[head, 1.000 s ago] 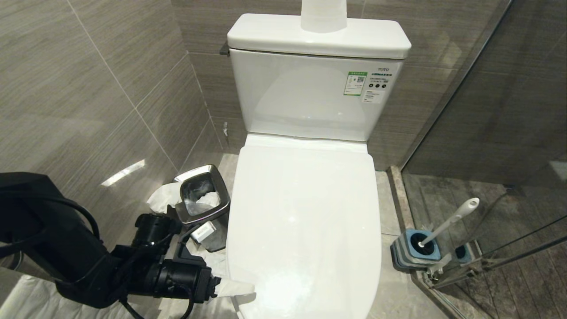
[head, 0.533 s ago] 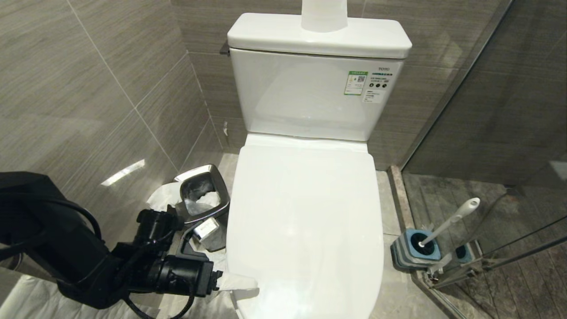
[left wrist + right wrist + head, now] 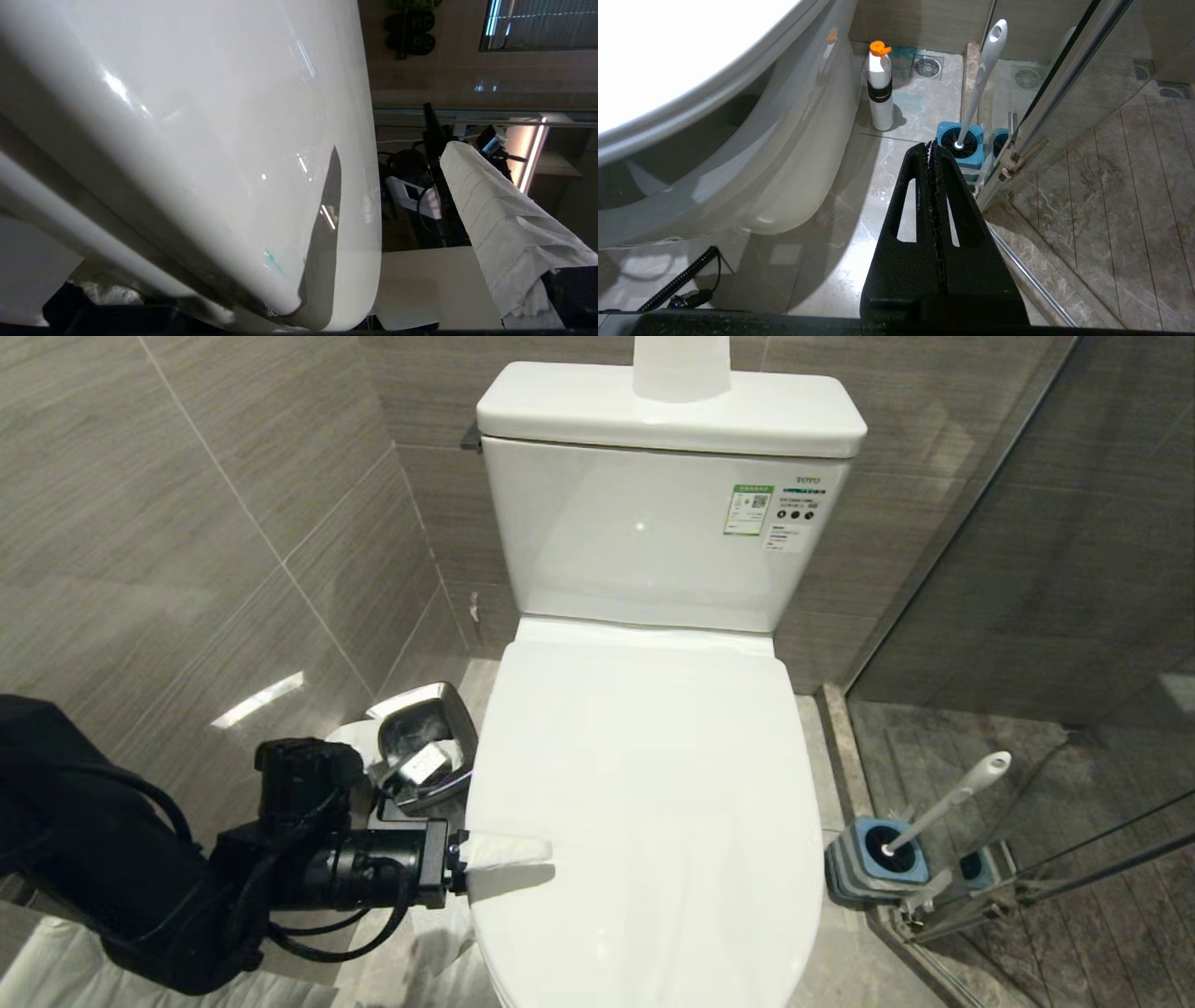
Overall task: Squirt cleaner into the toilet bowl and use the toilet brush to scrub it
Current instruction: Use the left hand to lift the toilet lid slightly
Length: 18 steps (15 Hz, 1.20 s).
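1. Lifting the lid [image 3: 644, 784] is the step we judge to be in hand: the toilet [image 3: 653, 569] is shut, so neither cleaner nor brush can reach the bowl yet.
2. We see the left gripper [image 3: 467, 873] at the lid's left edge near the front, level, its jaws spread wide — one tissue-wrapped finger [image 3: 509, 847] lies over the rim, and the wrist view shows the wrapped finger [image 3: 504, 224] standing clear of the lid [image 3: 210, 140]. Nothing is pinched.
3. To do it well, we would get one finger under the edge and one above, close gently, then swing upward about the rear hinge rather than pulling outward; the glossy surface may slip.
4. The right gripper [image 3: 931, 149] hangs low on the toilet's right side, fingers pressed together, empty.
5. The brush [image 3: 943, 803] stands tilted in its blue holder [image 3: 873, 868] on the floor, right of the toilet by the glass door [image 3: 1027, 569]. A white bottle [image 3: 880, 93] with an orange cap stands on the floor beside the toilet base — presumably the cleaner.
6. A steel bin [image 3: 425, 747] sits left of the toilet.
7. Writing: the tank bears "TOTO" [image 3: 808, 481] and a green-topped sticker [image 3: 750, 510] with a QR code; its small print is unreadable.
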Tool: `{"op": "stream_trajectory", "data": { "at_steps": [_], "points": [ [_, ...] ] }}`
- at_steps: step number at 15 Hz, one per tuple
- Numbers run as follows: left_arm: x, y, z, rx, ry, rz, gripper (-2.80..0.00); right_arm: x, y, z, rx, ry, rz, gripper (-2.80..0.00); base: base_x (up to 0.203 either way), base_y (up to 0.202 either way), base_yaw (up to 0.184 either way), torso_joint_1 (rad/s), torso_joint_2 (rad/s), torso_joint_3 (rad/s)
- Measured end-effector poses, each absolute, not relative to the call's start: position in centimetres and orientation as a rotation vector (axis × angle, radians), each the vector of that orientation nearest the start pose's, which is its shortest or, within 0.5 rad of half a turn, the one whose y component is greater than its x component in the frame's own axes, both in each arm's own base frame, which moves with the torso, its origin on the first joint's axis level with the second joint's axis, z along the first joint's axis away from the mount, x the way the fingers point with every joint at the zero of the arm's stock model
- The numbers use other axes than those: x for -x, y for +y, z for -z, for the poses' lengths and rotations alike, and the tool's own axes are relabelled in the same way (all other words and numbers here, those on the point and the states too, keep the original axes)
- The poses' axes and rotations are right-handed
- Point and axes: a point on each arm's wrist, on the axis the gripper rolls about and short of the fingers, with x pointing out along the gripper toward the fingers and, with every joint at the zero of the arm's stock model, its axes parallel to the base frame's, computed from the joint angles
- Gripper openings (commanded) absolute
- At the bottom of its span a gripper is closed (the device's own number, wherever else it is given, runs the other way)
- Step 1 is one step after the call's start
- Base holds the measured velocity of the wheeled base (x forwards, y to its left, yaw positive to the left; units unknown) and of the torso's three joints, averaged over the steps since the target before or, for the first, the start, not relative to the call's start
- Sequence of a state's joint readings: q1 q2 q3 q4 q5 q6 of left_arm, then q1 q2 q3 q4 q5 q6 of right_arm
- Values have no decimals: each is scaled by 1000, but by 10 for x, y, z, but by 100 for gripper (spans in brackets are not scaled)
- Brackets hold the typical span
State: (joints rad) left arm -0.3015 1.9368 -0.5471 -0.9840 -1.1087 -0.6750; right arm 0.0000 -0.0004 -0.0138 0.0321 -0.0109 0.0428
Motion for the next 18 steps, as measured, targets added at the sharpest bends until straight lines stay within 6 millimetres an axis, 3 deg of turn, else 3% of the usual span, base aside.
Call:
{"op": "stream_trajectory", "data": {
  "at_steps": [9,18],
  "points": [
    [-250,-97,-99,770,853,1202,0,24,0,-76,-42,17,11,-280,0,0,0,0,0,0],
    [-252,-104,-127,823,755,1271,0,24,0,-76,-42,17,11,-280,0,0,0,0,0,0]
  ]
}}
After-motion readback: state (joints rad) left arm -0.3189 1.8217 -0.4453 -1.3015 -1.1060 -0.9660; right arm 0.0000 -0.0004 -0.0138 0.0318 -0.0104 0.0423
